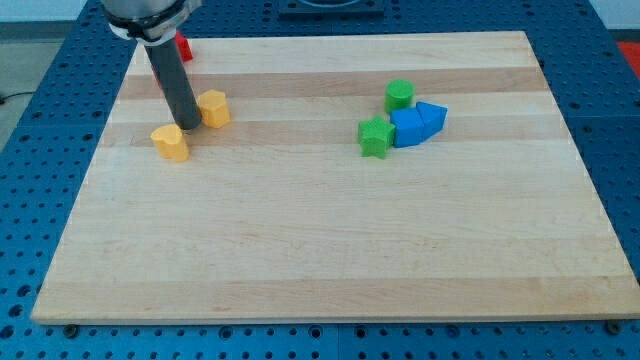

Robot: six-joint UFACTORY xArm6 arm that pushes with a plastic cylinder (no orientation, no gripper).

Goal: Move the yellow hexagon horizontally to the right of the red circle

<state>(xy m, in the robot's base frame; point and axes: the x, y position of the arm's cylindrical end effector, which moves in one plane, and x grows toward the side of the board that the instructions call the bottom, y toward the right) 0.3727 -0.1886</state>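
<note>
The yellow hexagon [214, 108] lies near the board's upper left. My tip [187, 126] rests on the board just left of and touching or nearly touching it, between it and a second yellow block [171, 142] of unclear shape, lower left. A red block [184, 47] shows at the board's top left edge, mostly hidden behind the rod; its shape cannot be made out.
A green cylinder [400, 95], a green star-like block [376, 137], a blue cube [407, 128] and a blue wedge-like block [432, 117] cluster right of centre. The wooden board [320, 250] sits on a blue perforated table.
</note>
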